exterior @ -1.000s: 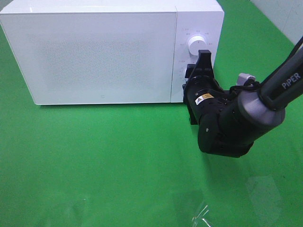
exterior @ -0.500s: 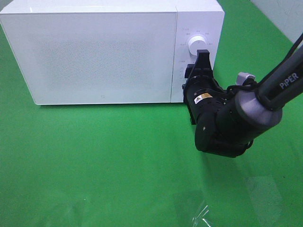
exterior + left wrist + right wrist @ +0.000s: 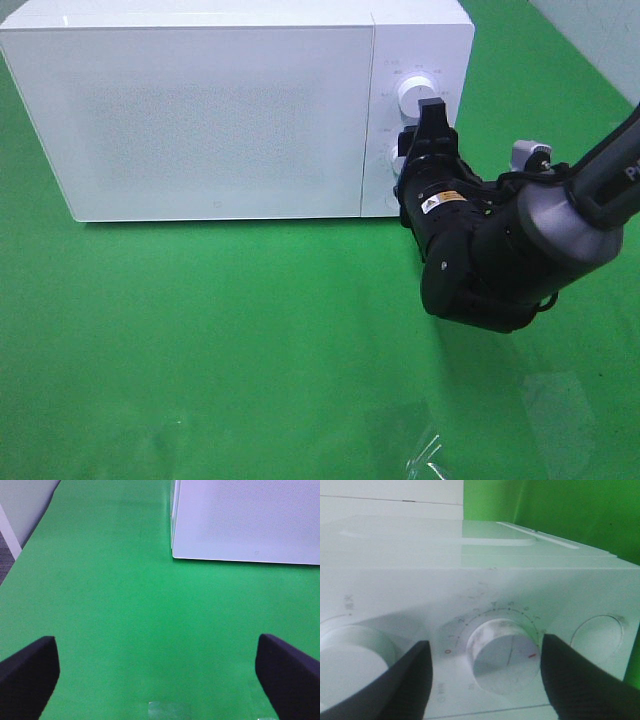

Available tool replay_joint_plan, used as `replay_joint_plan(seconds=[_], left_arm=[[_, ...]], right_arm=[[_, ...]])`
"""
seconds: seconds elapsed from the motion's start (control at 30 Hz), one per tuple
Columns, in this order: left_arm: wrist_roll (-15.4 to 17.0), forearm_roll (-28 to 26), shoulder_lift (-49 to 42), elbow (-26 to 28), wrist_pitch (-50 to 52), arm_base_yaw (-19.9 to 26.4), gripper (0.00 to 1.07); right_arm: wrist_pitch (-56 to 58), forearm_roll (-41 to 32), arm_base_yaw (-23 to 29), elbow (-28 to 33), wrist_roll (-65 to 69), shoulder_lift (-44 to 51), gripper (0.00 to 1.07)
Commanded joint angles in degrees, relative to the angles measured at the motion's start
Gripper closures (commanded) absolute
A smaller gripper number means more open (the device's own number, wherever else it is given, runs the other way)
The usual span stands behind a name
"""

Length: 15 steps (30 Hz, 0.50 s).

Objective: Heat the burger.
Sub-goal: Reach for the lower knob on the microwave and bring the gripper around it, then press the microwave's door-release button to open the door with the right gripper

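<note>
I am counting two pincers. My left pincer (image 3: 159, 675) is hanging spread wide over the green tabletop (image 3: 125, 605), and my right pincer (image 3: 486, 667) is standing open astride one dial (image 3: 502, 650) of two on the single microwave (image 3: 415, 45). Its shut frosted door (image 3: 200, 110) is hiding the inside; burger unseen.

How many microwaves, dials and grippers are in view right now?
Microwave: 1
Dials: 2, upper dial and lower dial
Grippers: 2, left gripper and right gripper
Total: 5
</note>
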<state>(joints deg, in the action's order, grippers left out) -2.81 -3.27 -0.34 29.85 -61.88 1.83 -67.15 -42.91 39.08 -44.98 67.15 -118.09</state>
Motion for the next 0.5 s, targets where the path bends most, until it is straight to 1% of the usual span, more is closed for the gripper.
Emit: replay_joint_plan(seconds=[0.03, 0.07, 0.13, 0.17, 0.2, 0.23, 0.33, 0.37, 0.47, 0.5], left_arm=[[0.29, 0.0, -0.92, -0.11, 0.57, 0.06, 0.07], [0.34, 0.0, -0.92, -0.11, 0.57, 0.06, 0.07], [0.34, 0.0, -0.92, -0.11, 0.57, 0.06, 0.07], [0.34, 0.0, -0.92, -0.11, 0.57, 0.06, 0.07], [0.34, 0.0, -0.92, -0.11, 0.57, 0.06, 0.07], [0.34, 0.0, -0.92, -0.11, 0.57, 0.06, 0.07], [0.34, 0.0, -0.92, -0.11, 0.57, 0.06, 0.07], [0.34, 0.0, -0.92, -0.11, 0.57, 0.06, 0.07], [0.34, 0.0, -0.92, -0.11, 0.57, 0.06, 0.07], [0.34, 0.0, -0.92, -0.11, 0.57, 0.06, 0.07]], right_arm=[[-0.29, 0.23, 1.32, 1.26, -1.89, 1.66, 0.4], [1.66, 0.17, 2.41, 2.58, -2.81, 2.18, 0.4], [3.15, 0.4, 2.98, 3.72, -3.61, 2.86, 0.4], [5.44, 2.69, 2.98, 5.16, -4.18, 3.9, 0.4], [5.44, 2.69, 2.98, 5.16, -4.18, 3.9, 0.4], [7.28, 4.7, 2.98, 6.47, -5.04, 5.33, 0.4], [9.17, 5.96, 2.98, 7.62, -6.59, 6.88, 0.4], [10.77, 7.62, 2.98, 8.71, -8.65, 8.82, 0.4], [11.46, 8.25, 2.98, 9.28, -9.85, 9.63, 0.4], [13.35, 9.63, 2.98, 9.97, -13.75, 11.75, 0.4]])
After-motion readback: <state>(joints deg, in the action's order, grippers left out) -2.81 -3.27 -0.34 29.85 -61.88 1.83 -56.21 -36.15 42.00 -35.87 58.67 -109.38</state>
